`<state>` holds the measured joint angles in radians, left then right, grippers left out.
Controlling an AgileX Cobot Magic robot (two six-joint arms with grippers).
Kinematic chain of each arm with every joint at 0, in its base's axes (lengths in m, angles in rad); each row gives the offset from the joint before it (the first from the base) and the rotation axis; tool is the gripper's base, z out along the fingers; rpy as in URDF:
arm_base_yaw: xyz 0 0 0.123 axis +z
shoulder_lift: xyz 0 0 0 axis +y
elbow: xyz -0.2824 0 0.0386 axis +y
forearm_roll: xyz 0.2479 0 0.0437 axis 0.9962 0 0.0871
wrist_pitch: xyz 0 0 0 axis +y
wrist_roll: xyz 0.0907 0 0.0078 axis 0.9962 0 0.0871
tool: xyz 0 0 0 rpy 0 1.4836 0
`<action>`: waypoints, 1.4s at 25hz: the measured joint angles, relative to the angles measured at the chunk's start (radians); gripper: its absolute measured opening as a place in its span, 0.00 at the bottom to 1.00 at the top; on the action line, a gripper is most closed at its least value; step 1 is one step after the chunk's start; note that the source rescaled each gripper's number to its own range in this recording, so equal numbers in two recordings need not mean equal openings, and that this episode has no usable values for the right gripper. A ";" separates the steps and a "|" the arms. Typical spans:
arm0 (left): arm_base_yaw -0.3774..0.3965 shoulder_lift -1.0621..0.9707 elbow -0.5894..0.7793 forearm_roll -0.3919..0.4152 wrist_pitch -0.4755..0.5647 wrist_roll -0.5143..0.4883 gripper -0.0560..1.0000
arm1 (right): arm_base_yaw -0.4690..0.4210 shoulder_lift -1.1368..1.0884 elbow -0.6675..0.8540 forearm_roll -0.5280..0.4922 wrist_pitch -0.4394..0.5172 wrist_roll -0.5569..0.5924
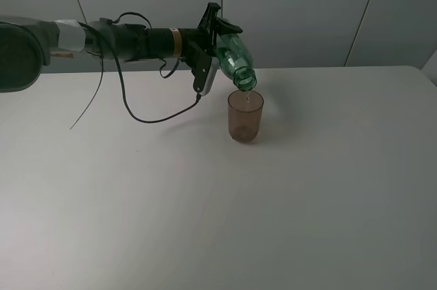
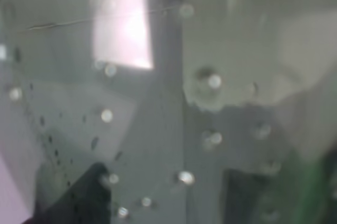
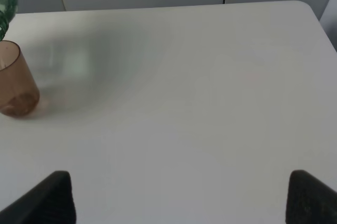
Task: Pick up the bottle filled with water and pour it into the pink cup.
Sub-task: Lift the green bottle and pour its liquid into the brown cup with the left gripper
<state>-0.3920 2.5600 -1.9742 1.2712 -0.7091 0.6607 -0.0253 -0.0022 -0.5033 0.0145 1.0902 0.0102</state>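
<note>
The left gripper (image 1: 220, 29) reaches in from the left of the exterior view, its dark fingers (image 1: 213, 11) clenched around the lower body of the bottle (image 1: 236, 60). The bottle is held in the air, tipped steeply so that its open neck points down and towards the camera. The mouth hangs just above the rim of the pink cup (image 1: 245, 118), over the middle of its opening. The cup stands upright on the white bench (image 1: 307, 201), a little behind the middle of it. A thin stream of water is running from the neck into the cup. A black cable (image 1: 157, 119) loops down from the arm onto the bench, to the left of the cup. The left wrist view is filled by a blurred greenish wall dotted with droplets. The right gripper (image 3: 179, 197) hovers over bare bench well away from the cup, its fingers (image 3: 50, 197) released and spread wide with nothing between them.
</note>
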 joint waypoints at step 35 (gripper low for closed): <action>-0.005 -0.002 -0.070 0.105 0.002 0.006 0.05 | 0.000 0.000 0.000 0.000 0.000 0.000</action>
<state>-0.3965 2.5581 -2.0442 1.3758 -0.7070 0.6665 -0.0253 -0.0022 -0.5033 0.0145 1.0902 0.0102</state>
